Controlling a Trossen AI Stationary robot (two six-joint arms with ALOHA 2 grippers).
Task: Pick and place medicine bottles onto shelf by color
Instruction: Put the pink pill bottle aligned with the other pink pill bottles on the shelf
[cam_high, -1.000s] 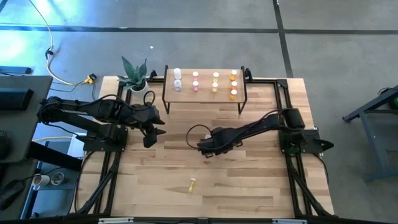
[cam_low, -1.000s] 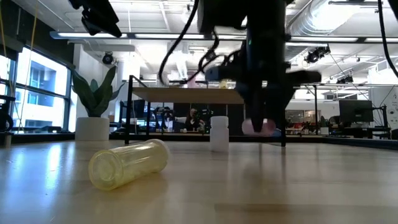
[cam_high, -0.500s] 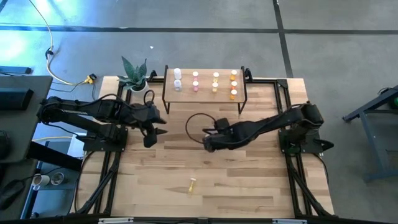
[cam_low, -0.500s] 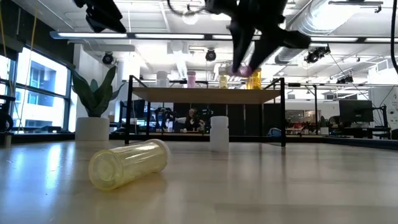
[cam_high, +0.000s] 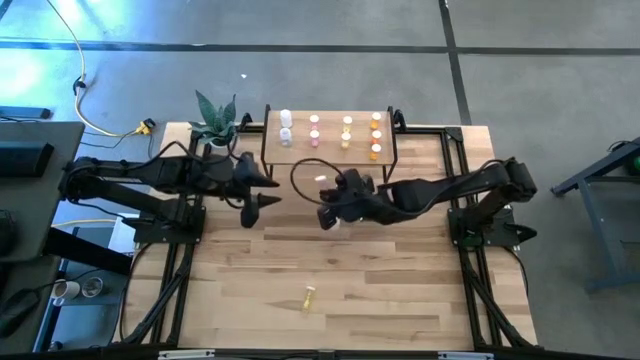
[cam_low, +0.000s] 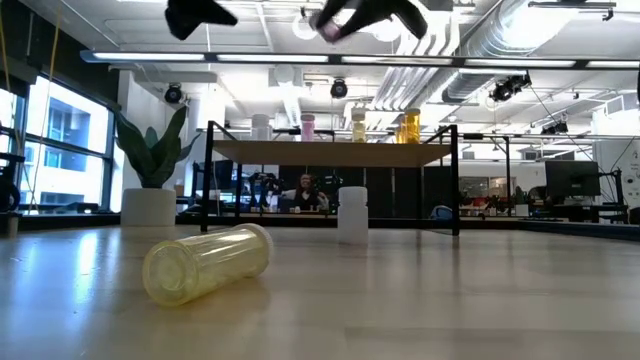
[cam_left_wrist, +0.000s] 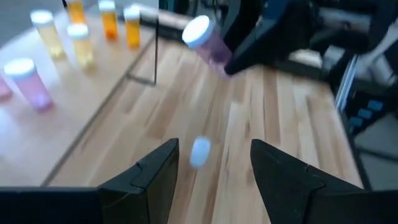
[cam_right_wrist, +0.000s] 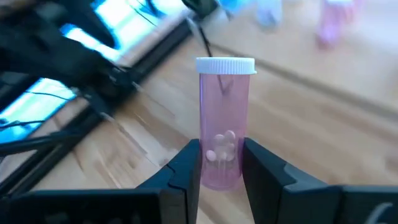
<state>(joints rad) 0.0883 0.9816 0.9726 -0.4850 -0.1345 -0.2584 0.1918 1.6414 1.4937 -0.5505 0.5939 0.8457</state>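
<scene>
The right end effector pinches a pink medicine bottle by its base, its two fingers pressed against the lower sides while the white cap points away from the wrist; small pale pills show through the pink wall. In the high view this end effector is held aloft above the middle of the surface, just in front of the shelf, with the pink medicine bottle at its tip. The low view shows the same bottle lifted well above the shelf board.

The left end effector hovers with its fingers spread and nothing between them, near the surface's left edge and the shelf's left end.

On the shelf stand rows of medicine bottles by colour: white at the left end, then pink, pale yellow and orange toward the right end.

A white bottle stands upright on the surface in front of the shelf, under the raised arms. A pale yellow bottle lies on its side near the surface's front edge, well apart from both end effectors; in the low view its base faces the camera. A potted plant sits at the surface's rear left corner.
</scene>
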